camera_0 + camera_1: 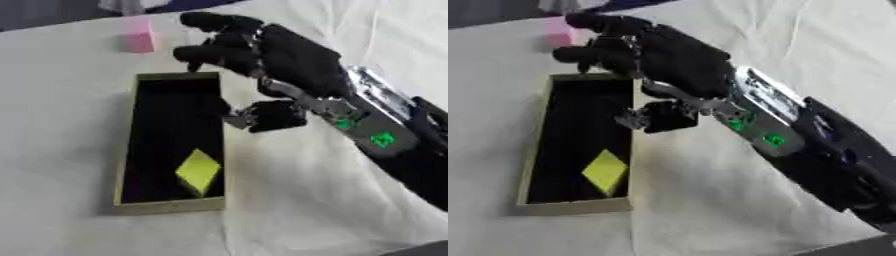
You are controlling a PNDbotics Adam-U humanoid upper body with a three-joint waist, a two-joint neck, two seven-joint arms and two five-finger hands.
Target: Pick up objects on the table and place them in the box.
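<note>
A long olive box (129, 150) with a black inside lies on the white cloth, and a yellow block (199, 171) rests in its near end. A pink block (139, 38) stands on the cloth just beyond the box's far end. My right hand (284, 57) comes in from the right and hovers over the box's far right corner, fingers loosely extended toward the pink block, thumb (267, 116) hanging over the box's right wall. It holds nothing. The left hand shows in neither view.
A wrinkled white cloth (289, 210) covers the table. Dark floor and some objects show past the table's far edge (52, 15). My right forearm (815, 150) crosses the right side of the table.
</note>
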